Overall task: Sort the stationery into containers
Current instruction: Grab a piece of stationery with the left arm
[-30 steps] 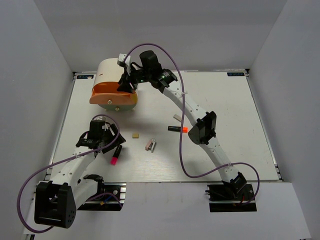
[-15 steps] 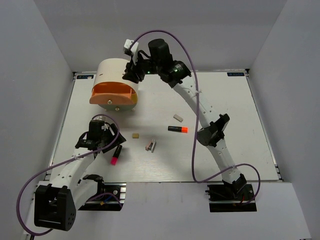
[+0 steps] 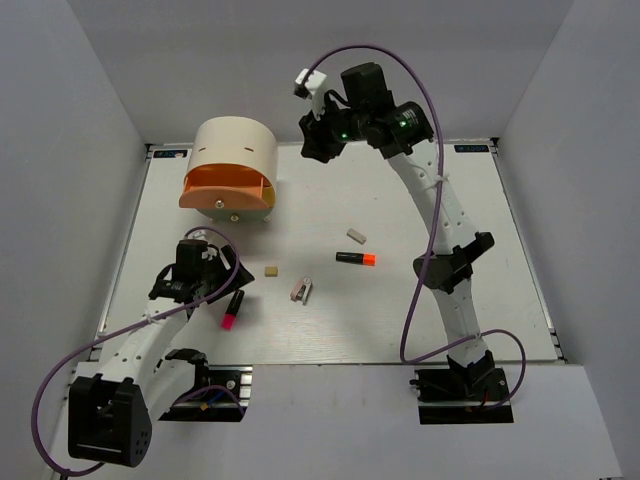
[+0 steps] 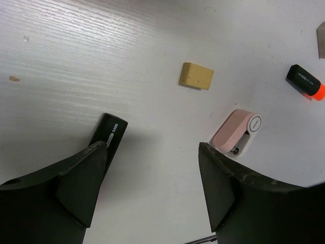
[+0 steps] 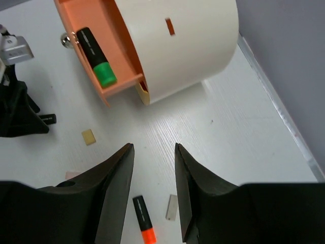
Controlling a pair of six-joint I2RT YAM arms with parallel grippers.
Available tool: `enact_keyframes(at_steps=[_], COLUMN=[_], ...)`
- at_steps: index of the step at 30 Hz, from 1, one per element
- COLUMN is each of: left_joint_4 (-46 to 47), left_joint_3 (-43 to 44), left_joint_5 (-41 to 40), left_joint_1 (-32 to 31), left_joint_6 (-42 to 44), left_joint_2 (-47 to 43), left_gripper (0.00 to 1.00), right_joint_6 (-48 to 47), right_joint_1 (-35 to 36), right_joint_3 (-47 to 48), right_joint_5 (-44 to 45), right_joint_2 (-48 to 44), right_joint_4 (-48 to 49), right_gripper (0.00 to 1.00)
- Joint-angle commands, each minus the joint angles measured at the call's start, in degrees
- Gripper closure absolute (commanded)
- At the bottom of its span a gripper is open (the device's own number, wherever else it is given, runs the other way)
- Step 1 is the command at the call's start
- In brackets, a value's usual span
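The cream cylindrical container (image 3: 236,155) stands at the back left with its orange drawer (image 5: 97,35) pulled open. A green-capped marker (image 5: 96,56) lies inside that drawer. My right gripper (image 3: 314,146) (image 5: 153,147) hangs high to the right of the container, open and empty. On the table lie a pink-capped marker (image 3: 231,312), a tan eraser (image 3: 271,270) (image 4: 196,75), a pinkish clip (image 3: 301,290) (image 4: 236,131), an orange-capped marker (image 3: 356,258) (image 5: 143,221) and a grey eraser (image 3: 356,236) (image 5: 172,207). My left gripper (image 3: 213,293) (image 4: 152,147) is open low over the table, the pink-capped marker's black end (image 4: 109,133) just beside its left finger.
Grey walls close in the white table (image 3: 450,300) on three sides. The grey-green tier (image 5: 142,93) shows under the orange drawer, which has a small metal knob (image 5: 65,37). The right arm's purple cable (image 3: 425,200) loops over the table's right half.
My right gripper has pulled up and to the right, away from the open drawer, its jaws a little narrower. The left arm has stayed put.
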Motion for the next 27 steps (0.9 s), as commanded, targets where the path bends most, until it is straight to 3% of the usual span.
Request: enact_keyframes(at_steps=[1,17,27], left_joint_4=[1.11,0.49,-0.56], left_joint_3=[1.32,3.08,3.61], left_joint_5=[1.36,1.36,0.84], left_joint_1=[-0.23,-1.81,-2.87], left_joint_6=[1.28,2.33,2.86], left_joint_2=[-1.88,-2.93,-3.46], left_gripper=[0.18,0.18,0.18], right_joint_6=[0.44,-0.7,-0.44], right_joint_1=[-1.28,-6.82,-10.69], right_joint_3=[1.49,1.31,0.69], right_joint_5=[1.09,-5.05,-7.34], right_joint_2=[-4.52,-7.69,-10.85], right_joint_4=[-3.48,-12.88,-12.97], right_gripper=[0.56,0.55,0.55])
